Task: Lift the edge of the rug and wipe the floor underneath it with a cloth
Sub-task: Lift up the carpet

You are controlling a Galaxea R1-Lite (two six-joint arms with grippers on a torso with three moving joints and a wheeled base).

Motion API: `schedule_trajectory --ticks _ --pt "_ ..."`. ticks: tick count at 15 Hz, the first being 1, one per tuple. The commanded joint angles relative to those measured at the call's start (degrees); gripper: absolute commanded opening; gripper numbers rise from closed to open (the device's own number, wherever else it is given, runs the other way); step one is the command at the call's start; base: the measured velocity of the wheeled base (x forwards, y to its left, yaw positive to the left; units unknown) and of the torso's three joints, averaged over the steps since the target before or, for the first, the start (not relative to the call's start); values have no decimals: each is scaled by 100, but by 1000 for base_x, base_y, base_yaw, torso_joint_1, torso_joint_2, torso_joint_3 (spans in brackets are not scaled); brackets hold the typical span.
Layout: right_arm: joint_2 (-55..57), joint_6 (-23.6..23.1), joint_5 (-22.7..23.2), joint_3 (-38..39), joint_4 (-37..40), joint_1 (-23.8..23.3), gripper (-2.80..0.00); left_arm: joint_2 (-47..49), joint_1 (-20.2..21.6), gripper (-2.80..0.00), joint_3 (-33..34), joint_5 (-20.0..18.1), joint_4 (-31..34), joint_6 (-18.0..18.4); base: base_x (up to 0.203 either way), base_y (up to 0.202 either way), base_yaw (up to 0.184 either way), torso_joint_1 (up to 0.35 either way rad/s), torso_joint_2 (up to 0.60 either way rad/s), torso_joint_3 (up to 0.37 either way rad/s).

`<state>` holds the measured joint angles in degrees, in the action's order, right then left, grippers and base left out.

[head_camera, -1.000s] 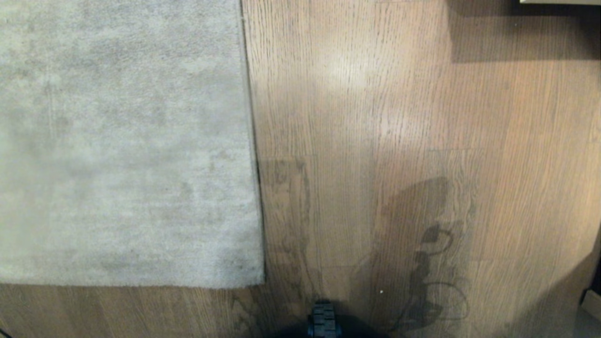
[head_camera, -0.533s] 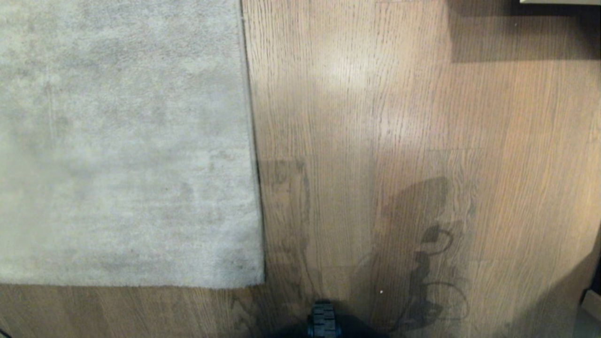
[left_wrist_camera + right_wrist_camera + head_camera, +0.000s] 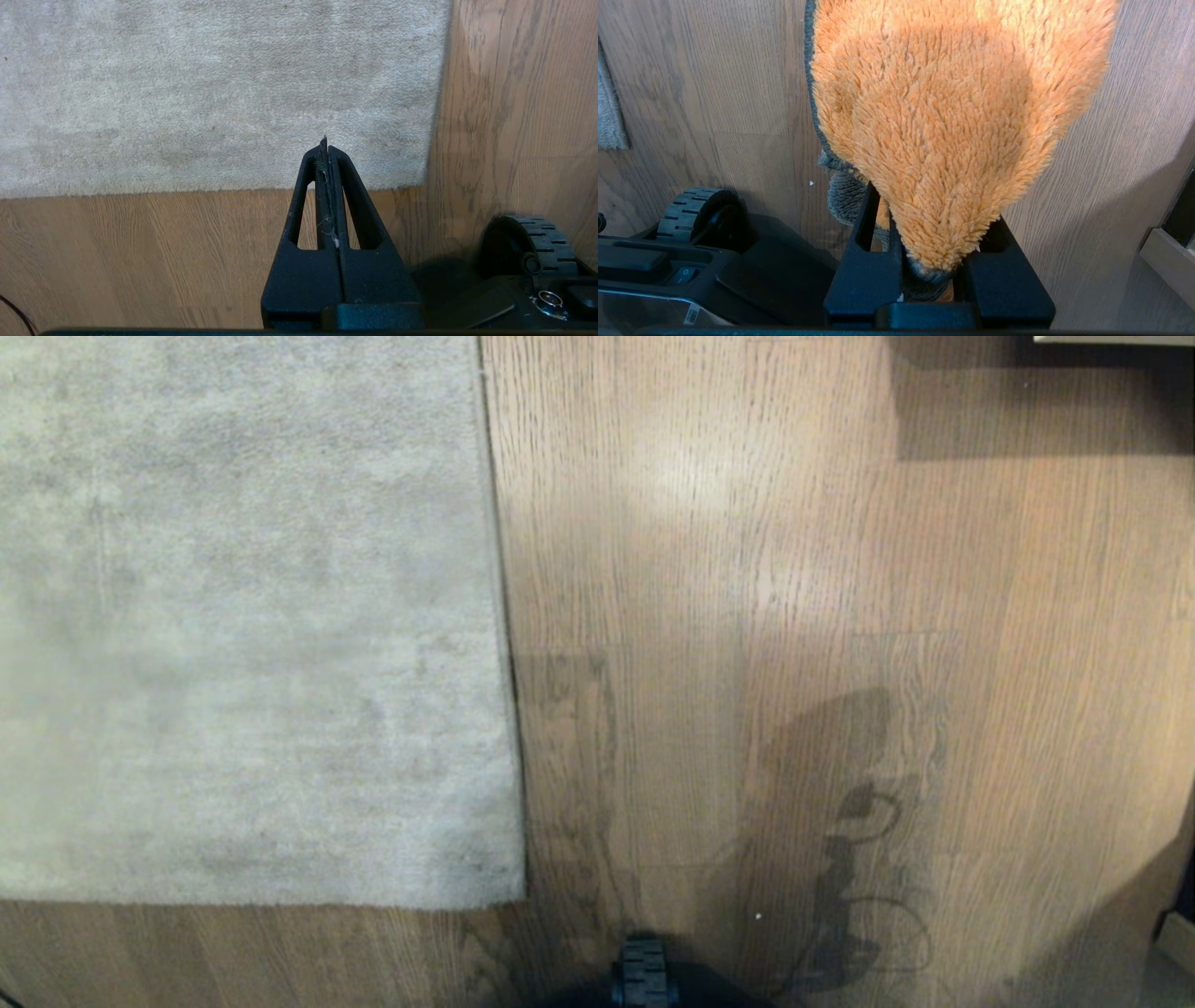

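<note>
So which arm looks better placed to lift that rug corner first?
The left one, probably. Its end effector is shut and empty, sitting just over the rug corner, which lies flat on the floor. The right end effector is already busy holding the orange cloth, off the rug.

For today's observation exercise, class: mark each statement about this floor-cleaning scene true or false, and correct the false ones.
1. The rug lies flat on the wood floor. True.
2. The right claw grips an orange fluffy cloth. True.
3. The left claw is wide open. False: its jaws are shut together, with nothing between them.
4. The left claw has lifted the rug corner. False: the corner lies on the floor and the claw hangs above it.
5. The cloth is spread out under the rug. False: it hangs from the right claw above bare floor.
6. A black wheel of the base shows near the rug corner. True.
</note>
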<state>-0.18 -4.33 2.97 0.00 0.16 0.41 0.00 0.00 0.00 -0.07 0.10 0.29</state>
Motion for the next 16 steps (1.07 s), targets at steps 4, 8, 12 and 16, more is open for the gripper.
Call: schedule_trajectory --ticks 4,8,12,16 --pt "18 -7 2 0 2 2 -280 0 0 -280 0 -1 -1 -3 0 0 0 0 0 0" --pt "18 -7 2 0 2 2 -280 0 0 -280 0 -1 -1 5 0 0 0 0 0 0" --pt "18 -7 2 0 2 4 -280 0 0 -280 0 -1 -1 6 0 0 0 0 0 0" --pt "18 -7 2 0 2 2 -280 0 0 -280 0 -1 -1 6 0 0 0 0 0 0"
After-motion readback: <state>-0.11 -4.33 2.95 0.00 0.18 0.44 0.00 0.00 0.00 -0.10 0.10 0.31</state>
